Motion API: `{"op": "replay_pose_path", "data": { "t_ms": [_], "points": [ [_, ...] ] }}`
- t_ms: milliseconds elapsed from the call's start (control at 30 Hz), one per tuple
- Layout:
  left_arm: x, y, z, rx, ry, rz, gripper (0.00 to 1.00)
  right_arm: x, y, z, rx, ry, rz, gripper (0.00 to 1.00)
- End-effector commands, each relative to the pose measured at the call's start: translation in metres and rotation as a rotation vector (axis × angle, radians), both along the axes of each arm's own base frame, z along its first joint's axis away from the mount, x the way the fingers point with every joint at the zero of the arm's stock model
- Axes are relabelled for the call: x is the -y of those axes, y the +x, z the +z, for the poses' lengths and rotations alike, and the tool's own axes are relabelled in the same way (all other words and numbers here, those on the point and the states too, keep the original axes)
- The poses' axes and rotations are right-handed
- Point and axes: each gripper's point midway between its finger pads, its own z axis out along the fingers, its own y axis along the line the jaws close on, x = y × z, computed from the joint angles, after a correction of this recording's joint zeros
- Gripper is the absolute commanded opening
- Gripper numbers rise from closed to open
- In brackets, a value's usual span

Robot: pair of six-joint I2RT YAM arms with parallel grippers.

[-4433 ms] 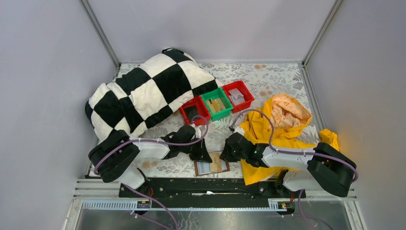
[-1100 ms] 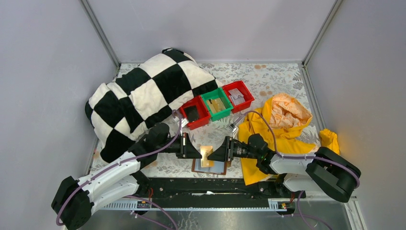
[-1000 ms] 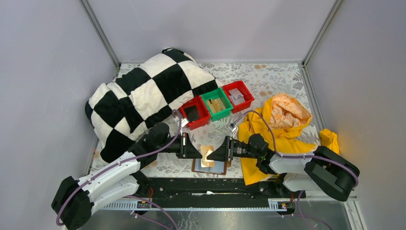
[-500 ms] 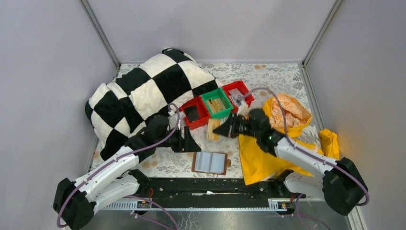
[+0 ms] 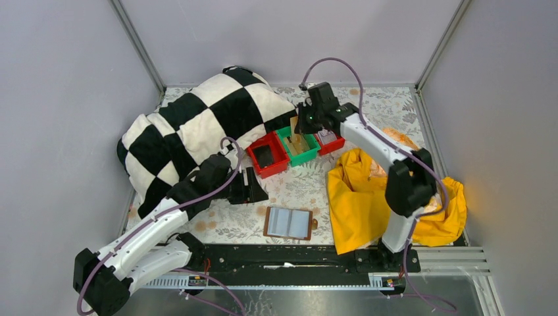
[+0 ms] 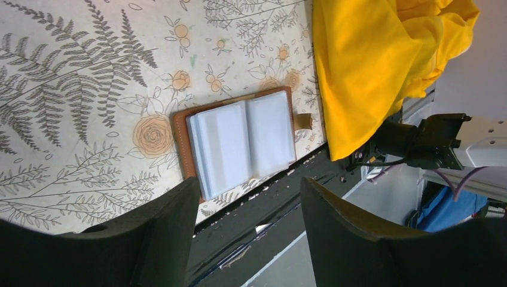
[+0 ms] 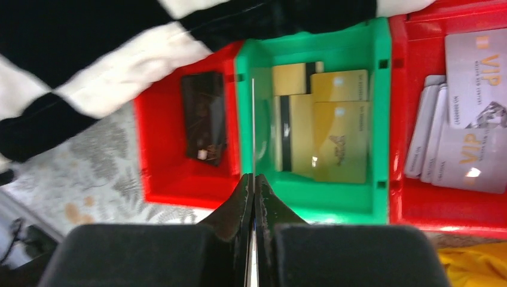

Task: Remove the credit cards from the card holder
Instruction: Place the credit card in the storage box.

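Observation:
The card holder lies open flat near the front edge, its pale grey pockets facing up inside a brown border. My left gripper is open and empty. It hovers up and left of the holder, which shows beyond its spread fingers. My right gripper is at the back, over the green bin. It is shut on a thin tan credit card, seen edge-on above the bin's left wall. Several gold cards lie in that bin.
A red bin with a dark card stands left of the green one. A red bin with grey VIP cards stands right of it. A checkered cloth fills the back left and a yellow cloth lies right of the holder.
My left gripper let go of the tan card above the holder, opened and drew back left. My right gripper shut on that card and carried it to the green bin.

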Motion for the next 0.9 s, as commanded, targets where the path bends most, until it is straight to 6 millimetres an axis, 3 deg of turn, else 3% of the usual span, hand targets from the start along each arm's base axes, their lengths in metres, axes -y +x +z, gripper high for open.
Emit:
{"op": "replay_pose_path", "data": {
  "t_ms": [0, 133, 300, 367, 433, 467, 667, 767, 867],
  "points": [
    [-0.004, 0.012, 0.019, 0.081, -0.002, 0.037, 0.67, 0.016, 0.016, -0.033, -0.064, -0.199, 0.017, 0.0],
    [-0.006, 0.008, 0.022, 0.098, -0.012, 0.029, 0.68, 0.007, 0.026, -0.055, -0.101, -0.226, 0.057, 0.01],
    [-0.01, 0.004, 0.028, 0.125, -0.025, 0.034, 0.7, 0.007, 0.027, -0.081, -0.153, -0.249, 0.074, 0.1],
    [-0.01, 0.005, 0.03, 0.139, -0.038, 0.037, 0.71, 0.006, 0.029, -0.087, -0.161, -0.243, 0.067, 0.18],
    [-0.01, 0.005, 0.03, 0.142, -0.041, 0.038, 0.71, 0.009, 0.033, -0.088, -0.157, -0.255, 0.045, 0.38],
    [-0.009, 0.005, 0.03, 0.14, -0.041, 0.037, 0.71, 0.011, 0.035, -0.087, -0.147, -0.267, 0.031, 0.42],
    [0.004, -0.004, 0.022, 0.082, -0.072, -0.048, 0.73, 0.032, 0.047, -0.028, 0.019, -0.283, -0.082, 0.49],
    [0.007, -0.003, 0.017, 0.068, -0.077, -0.054, 0.73, 0.045, 0.041, 0.006, 0.112, -0.259, -0.127, 0.5],
    [0.009, -0.001, 0.018, 0.073, -0.081, -0.054, 0.73, 0.055, 0.03, 0.025, 0.16, -0.243, -0.148, 0.5]
  ]
}}
